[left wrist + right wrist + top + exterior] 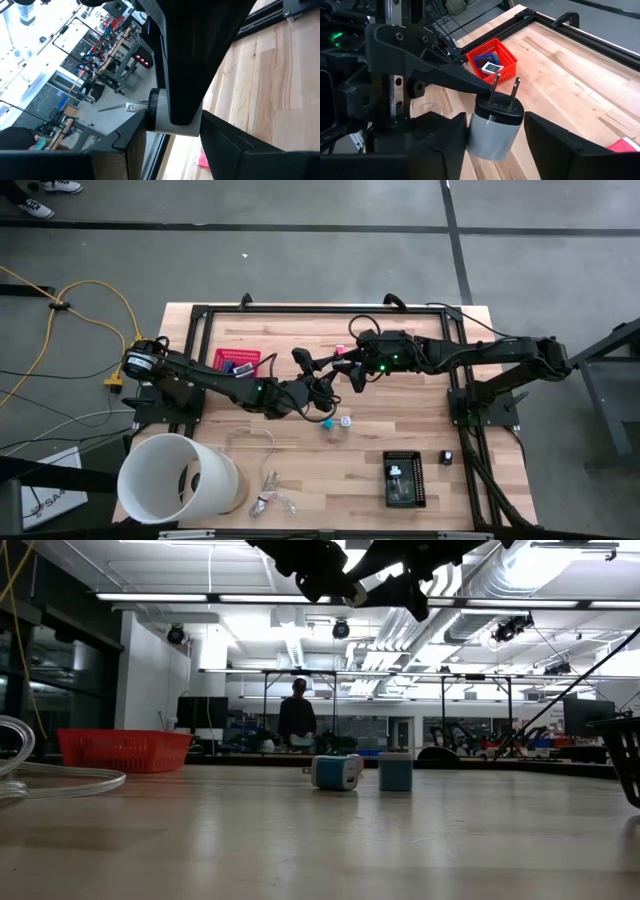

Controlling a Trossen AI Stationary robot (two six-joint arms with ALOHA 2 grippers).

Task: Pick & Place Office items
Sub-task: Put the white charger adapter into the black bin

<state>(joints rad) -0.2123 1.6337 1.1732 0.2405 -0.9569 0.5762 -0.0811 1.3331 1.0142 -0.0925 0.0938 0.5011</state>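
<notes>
No readable text anywhere. Faint dark print on a white sheet (52, 498) at the high view's seven o'clock, too small to make out. Nothing legible on the red basket (492, 62), the white charger (492, 131), or the room's far walls.

Black tray's (404, 479) contents are too small to identify.
</notes>
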